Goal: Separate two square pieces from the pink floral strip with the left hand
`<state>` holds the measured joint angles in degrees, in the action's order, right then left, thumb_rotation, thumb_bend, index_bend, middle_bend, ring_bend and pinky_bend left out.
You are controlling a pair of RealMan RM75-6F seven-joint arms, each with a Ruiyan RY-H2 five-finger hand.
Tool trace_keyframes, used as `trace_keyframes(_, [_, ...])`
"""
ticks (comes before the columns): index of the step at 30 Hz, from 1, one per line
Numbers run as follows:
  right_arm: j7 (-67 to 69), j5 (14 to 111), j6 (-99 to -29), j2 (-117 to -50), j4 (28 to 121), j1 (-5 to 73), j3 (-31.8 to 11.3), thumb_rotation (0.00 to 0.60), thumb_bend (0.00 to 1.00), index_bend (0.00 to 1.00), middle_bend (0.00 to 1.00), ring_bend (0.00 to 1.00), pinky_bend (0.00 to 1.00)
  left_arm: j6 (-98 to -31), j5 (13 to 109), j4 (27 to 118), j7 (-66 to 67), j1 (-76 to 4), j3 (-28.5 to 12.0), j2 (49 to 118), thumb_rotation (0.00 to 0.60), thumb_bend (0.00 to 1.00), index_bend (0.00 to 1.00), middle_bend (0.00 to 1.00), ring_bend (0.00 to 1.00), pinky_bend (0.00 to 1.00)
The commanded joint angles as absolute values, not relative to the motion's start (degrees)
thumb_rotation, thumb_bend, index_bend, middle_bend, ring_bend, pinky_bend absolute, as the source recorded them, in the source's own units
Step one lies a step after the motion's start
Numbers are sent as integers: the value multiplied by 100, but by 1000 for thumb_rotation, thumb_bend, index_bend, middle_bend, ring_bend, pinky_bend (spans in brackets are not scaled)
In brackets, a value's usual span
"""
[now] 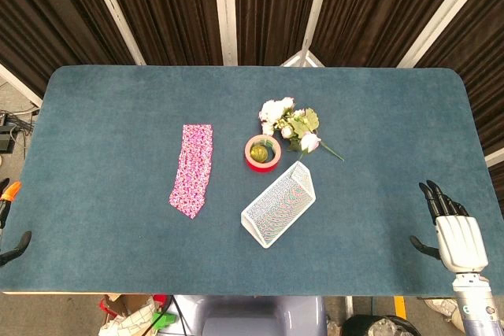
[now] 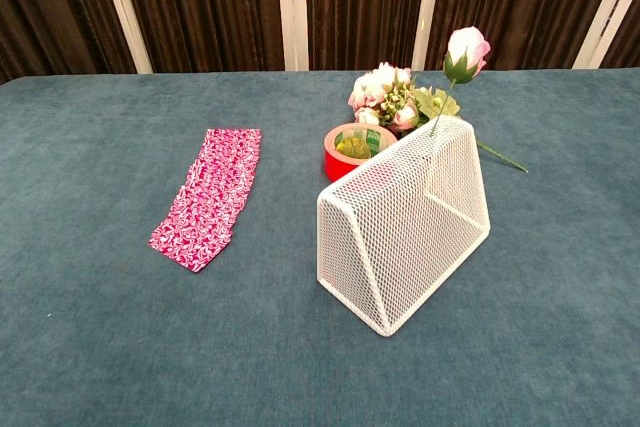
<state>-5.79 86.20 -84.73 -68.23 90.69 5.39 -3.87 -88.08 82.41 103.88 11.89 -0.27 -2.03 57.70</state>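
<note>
The pink floral strip (image 1: 193,169) (image 2: 210,197) lies flat on the blue table (image 1: 102,116), left of centre, running front to back, with nothing touching it. Only dark fingers and one orange fingertip of my left hand (image 1: 16,246) show at the table's left front edge, well to the left of the strip; they are spread and hold nothing. At the right front edge, far from the strip, my right hand (image 1: 455,234) hovers with its fingers straight and apart, empty. Neither hand shows in the chest view.
A red tape roll (image 1: 262,153) (image 2: 357,147) sits just right of the strip. Behind it lies a bunch of artificial flowers (image 1: 287,122) (image 2: 395,92). A white wire mesh basket (image 1: 278,204) (image 2: 405,237) lies on its side in front of the roll.
</note>
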Motion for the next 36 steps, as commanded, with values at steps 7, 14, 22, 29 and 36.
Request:
trace_keyframes(7, [-592, 8651, -8500, -6817, 9049, 524, -368, 600, 181, 0, 94, 225, 300, -8772, 8301, 10393, 1251, -46, -166, 5786, 600, 461, 72, 0, 0, 169])
trace_keyframes(14, [-628, 8620, -8428, -6826, 9057, 548, -364, 600, 181, 0, 94, 225, 300, -8683, 8254, 10345, 1263, -107, -193, 5831, 600, 461, 61, 0, 0, 169])
trace_keyframes(22, [-551, 8657, -8483, -6775, 9096, 517, -350, 600, 182, 0, 94, 228, 300, -8462, 8384, 10032, 1071, -287, -202, 5957, 600, 465, 61, 0, 35, 201])
trace_keyframes(29, [-403, 8560, -8439, -6748, 9051, 517, -386, 600, 180, 0, 95, 230, 300, -8167, 8573, 9943, 632, -470, -140, 5950, 600, 465, 61, 6, 38, 210])
trace_keyframes(36, [-374, 8582, -8422, -6751, 9050, 528, -378, 600, 181, 0, 94, 231, 300, -7537, 8467, 10178, 550, -890, -233, 5723, 600, 472, 61, 104, 98, 264])
